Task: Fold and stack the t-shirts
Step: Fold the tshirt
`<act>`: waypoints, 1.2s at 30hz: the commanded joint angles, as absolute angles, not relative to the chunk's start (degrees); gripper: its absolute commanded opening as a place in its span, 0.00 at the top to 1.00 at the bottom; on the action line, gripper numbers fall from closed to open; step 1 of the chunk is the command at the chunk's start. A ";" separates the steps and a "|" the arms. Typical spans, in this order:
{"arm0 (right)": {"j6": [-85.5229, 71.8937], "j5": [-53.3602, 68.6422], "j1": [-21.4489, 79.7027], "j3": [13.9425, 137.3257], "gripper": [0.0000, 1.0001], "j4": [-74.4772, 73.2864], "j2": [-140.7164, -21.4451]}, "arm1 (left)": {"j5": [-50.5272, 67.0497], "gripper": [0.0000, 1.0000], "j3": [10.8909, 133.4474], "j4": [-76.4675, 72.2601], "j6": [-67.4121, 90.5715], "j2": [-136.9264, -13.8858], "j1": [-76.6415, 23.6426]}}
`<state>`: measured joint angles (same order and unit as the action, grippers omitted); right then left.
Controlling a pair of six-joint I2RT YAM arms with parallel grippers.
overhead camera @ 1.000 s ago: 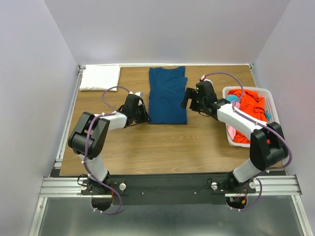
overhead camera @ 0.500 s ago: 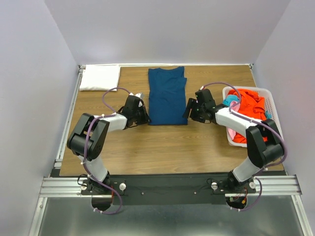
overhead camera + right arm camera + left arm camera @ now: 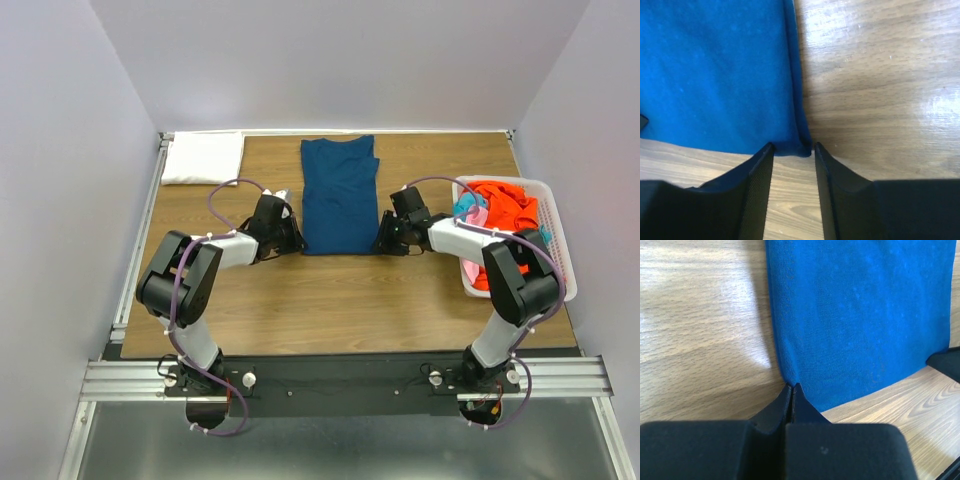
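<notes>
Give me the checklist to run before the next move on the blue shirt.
1. Left pincer grip: shut on the near left corner of the blue t-shirt: ok.
2. Right pincer grip: jaws open astride the near right corner, not closed on it: not ok.
3. All cloth layers caught at each corner: cannot tell.
4. Shirt lies flat in a long narrow fold, with nothing on top of it: ok.
5. Folded white t-shirt lies at the far left corner, apart from both arms: ok.
</notes>
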<state>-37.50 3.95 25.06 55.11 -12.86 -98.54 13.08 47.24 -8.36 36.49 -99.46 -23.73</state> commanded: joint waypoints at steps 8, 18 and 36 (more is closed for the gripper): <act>-37.10 6.75 24.87 52.56 0.85 -11.34 -99.85 | 12.22 1.00 44.39 -6.07 36.74 -97.21 -24.26; -36.73 17.74 28.73 40.98 0.99 -11.69 -86.85 | 9.50 1.00 32.88 -2.65 40.94 -84.06 -25.75; -37.62 27.95 31.11 44.81 0.99 -29.79 -55.64 | -1.13 1.00 37.26 24.43 47.55 -41.75 -27.25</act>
